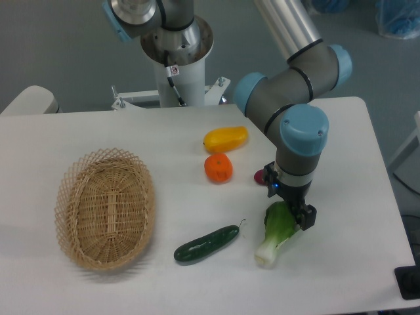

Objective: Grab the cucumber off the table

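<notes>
Currently, the cucumber (pixel 206 244) is seen lying on the table (pixel 341 262), left of the bok choy (pixel 277 231) under the gripper (pixel 293 215). The jaws are fully open. Jaws should be aligned across its slim middle.

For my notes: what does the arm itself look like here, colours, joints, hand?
The arm has silver tube sections, grey joint housings and light-blue end caps. Its wrist narrows to a small black hand. The white base column carries a small tag and a black cable.
</notes>
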